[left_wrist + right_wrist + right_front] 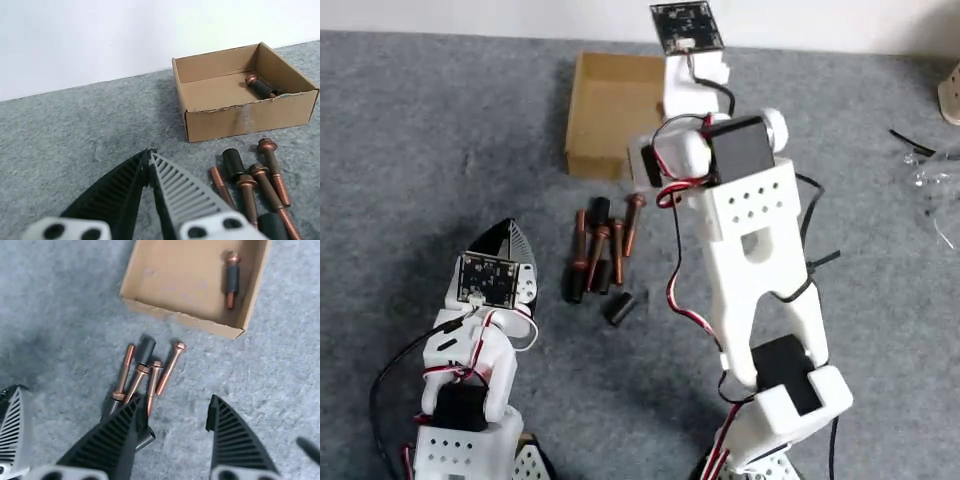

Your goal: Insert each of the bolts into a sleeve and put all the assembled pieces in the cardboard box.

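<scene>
- Already one sleeved bolt (231, 277) lies in the cardboard box (170, 285).
- Four bolts (170, 367) and loose sleeves (146, 347) lie unassembled at its 6 o'clock.
- Empty, the left gripper (149, 152), at their 8 o'clock, is pressed together; the right gripper (176, 399) gapes, holding nothing.

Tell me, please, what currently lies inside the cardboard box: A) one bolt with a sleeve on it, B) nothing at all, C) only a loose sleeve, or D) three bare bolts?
A: in the right wrist view the cardboard box holds a single sleeved bolt, a dark sleeve around its shank, while the bare bolts lie on the carpet outside it.
</scene>
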Motion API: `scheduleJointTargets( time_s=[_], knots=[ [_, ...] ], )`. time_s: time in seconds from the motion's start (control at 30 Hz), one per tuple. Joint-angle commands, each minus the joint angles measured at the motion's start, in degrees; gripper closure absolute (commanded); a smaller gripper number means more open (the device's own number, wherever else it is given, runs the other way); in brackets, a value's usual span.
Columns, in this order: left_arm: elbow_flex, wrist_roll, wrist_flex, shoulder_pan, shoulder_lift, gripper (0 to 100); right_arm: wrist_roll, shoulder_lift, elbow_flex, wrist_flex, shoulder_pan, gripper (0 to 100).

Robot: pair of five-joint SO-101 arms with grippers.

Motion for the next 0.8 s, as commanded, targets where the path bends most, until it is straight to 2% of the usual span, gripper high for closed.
scheduleJointTargets(
  time_s=[0.0,0.17,0.3,0.53,0.77],
  knots=[
    [1.19,-0.44,-1.14,-0.31,-0.22,99,-0.62,-6.29,-2.15,1.19,-0.75,82.0],
    [1.19,-0.44,-1.14,-0.31,-0.22,99,-0.62,-15.34,-1.36,1.27,-0.75,82.0],
    [1.19,-0.53,-1.14,-0.31,-0.22,99,-0.53,-23.69,7.96,0.57,-0.75,82.0],
    [1.19,-0.53,-1.14,-0.4,-0.22,99,-0.97,-40.4,35.82,-9.45,-0.57,82.0],
    [1.19,-0.53,-1.14,-0.4,-0.22,99,-1.05,-53.41,69.23,-25.89,-0.66,82.0]
  ],
)
